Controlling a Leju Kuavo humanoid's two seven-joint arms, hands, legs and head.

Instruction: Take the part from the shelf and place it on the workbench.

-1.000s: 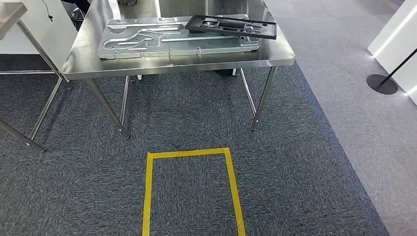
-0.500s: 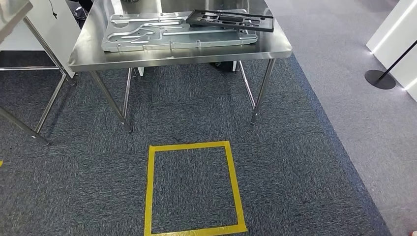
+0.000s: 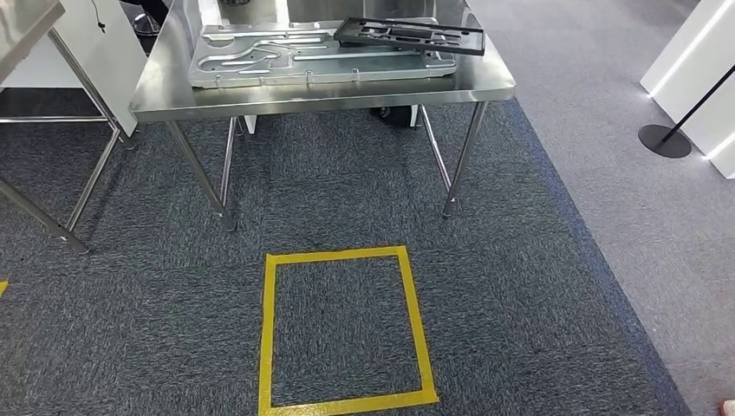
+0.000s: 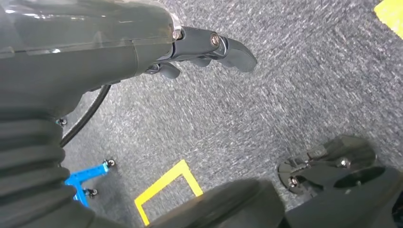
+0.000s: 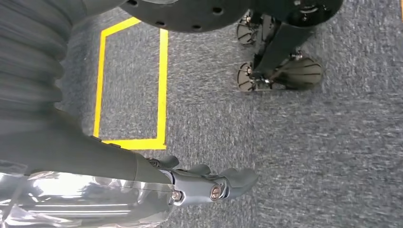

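Part (image 3: 409,35), black, lies on my workbench (image 3: 321,91); no readable writing. Left hand (image 4: 204,50) and right hand (image 5: 204,183) hang empty, fingers loosely apart.

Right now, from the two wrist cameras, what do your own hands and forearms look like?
The left hand has dark grey fingers with small silver screws at the joints, behind a glossy dark shell and a grey ribbed cover; a black cable loops beside it. The right hand is built the same way, with dark grey fingers and silver screws, and its shell reflects light like clear or polished plastic.
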